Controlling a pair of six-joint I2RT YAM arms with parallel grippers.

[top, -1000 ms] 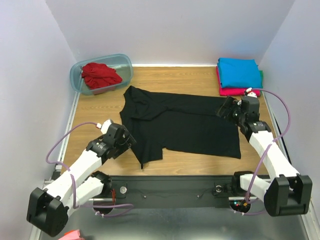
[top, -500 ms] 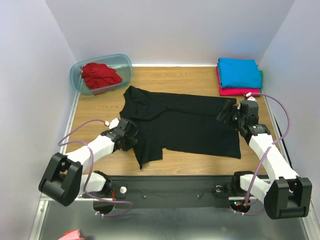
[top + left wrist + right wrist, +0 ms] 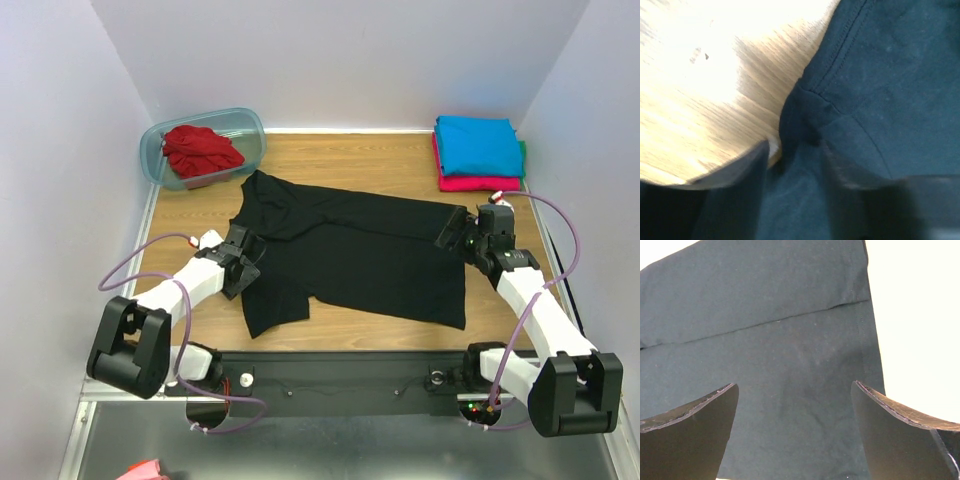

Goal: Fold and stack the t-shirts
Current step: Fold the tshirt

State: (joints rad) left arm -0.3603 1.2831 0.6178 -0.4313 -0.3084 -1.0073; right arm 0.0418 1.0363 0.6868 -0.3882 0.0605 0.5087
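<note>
A black t-shirt lies spread across the middle of the wooden table. My left gripper is at the shirt's left edge, half open around a bunched fold of it. In the left wrist view the dark cloth runs up between the two fingers of that gripper. My right gripper hangs open over the shirt's right edge. In the right wrist view the flat cloth shows between the spread jaws of the right gripper. A red t-shirt lies crumpled in the tub. A folded turquoise t-shirt rests on a folded magenta one.
The translucent tub stands at the back left corner. The folded stack sits at the back right, close to the right wall. Bare wood shows left of the black shirt. The arms' base rail runs along the near edge.
My left gripper has gone onto the black shirt's left edge, closed on it and pulled it. The whole shirt has slid leftward. The right gripper has barely moved and stays open.
</note>
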